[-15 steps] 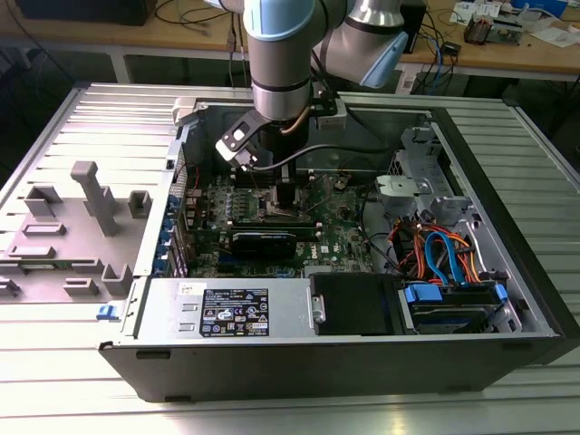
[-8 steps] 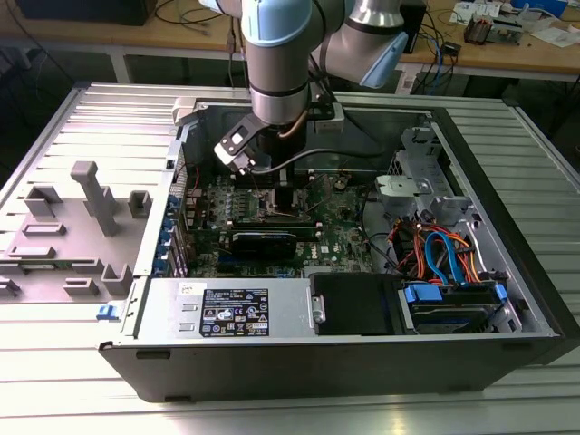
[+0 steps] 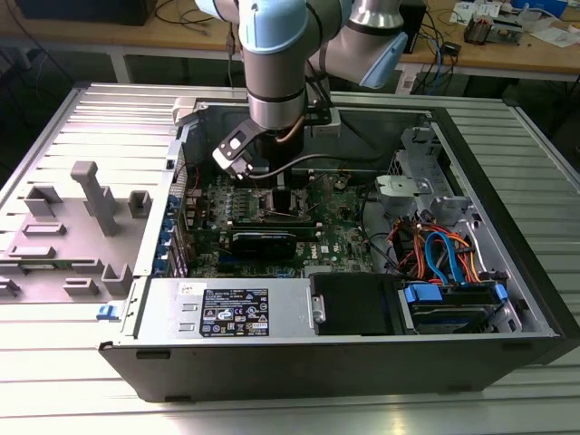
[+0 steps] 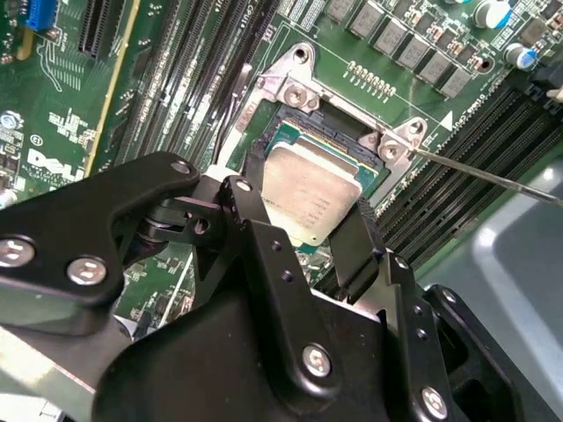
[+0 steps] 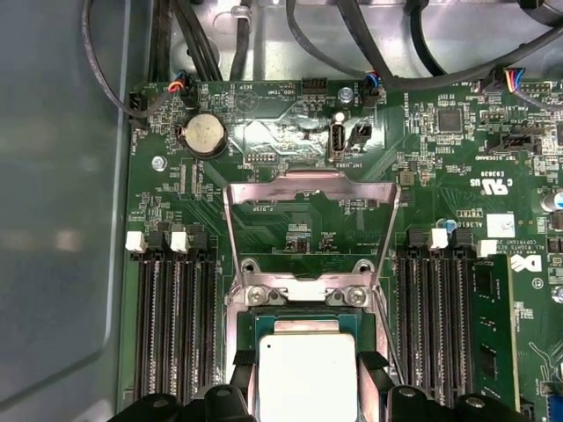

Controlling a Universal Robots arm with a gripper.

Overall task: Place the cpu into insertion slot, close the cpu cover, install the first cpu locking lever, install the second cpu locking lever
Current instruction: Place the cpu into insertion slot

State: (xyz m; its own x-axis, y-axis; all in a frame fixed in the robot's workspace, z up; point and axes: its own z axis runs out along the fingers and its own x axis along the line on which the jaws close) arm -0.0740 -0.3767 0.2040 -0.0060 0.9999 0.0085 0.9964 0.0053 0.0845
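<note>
Exterior view first: the arm (image 3: 272, 54) is reaching straight down into an open computer case (image 3: 299, 367) that's lying on its side on the tabletop (image 3: 54, 362). The case is sitting like that so the motherboard (image 3: 337, 234) is facing up and the arm is getting a clear vertical drop onto it. Its tool end is hanging low over the middle of the board.

In the second wrist view the two black fingers (image 4: 362, 242) are sitting narrow, one on each side of the cpu (image 4: 312, 195), and they look like they're pinching its opposite edges, so I'm calling it held. The chip is sitting flat and square right over the slot (image 4: 327, 134), with its own teal edge peeking out past its silver lid on the far side. I can't tell whether it's fully seated or just hovering a hair above. A thin lever (image 4: 493, 176) is sticking out to the side, swung clear so nothing is blocking the way in.

In the first wrist view the cover (image 5: 308, 186) is standing flipped back on its hinge, leaving the slot wide open. The cpu is lying dead centre between the fingers, silver side up, with memory slots (image 5: 171, 325) running along both sides and the coin battery (image 5: 203, 134) well away. Cover and levers aren't done yet.
</note>
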